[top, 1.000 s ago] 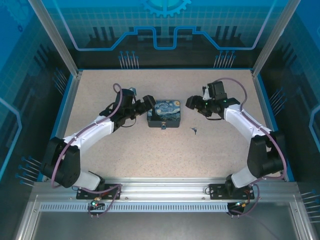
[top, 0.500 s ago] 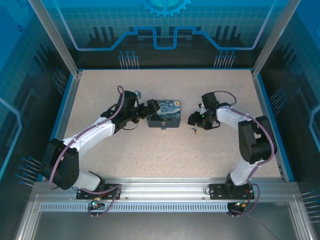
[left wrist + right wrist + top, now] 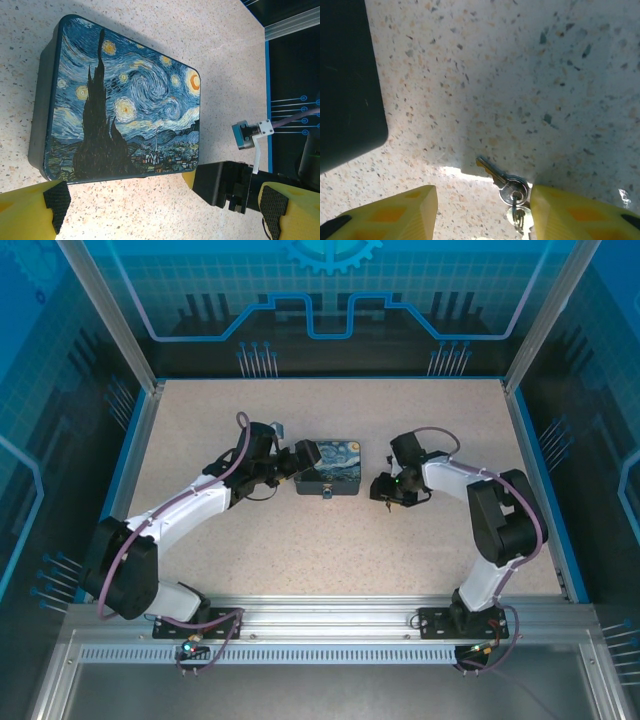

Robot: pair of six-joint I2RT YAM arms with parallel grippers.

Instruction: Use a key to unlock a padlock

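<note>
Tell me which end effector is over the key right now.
The right end effector: the key lies on the table between its yellow fingers, not yet pinched. The left end effector stands wide open beside the painted box.

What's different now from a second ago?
The right gripper swung in and down over the key, which now lies ungripped between its open jaws. The left gripper edged closer to the box. Box and padlock stayed put.

A starry-night print box [image 3: 335, 462] sits closed on the speckled table [image 3: 300, 540].
</note>
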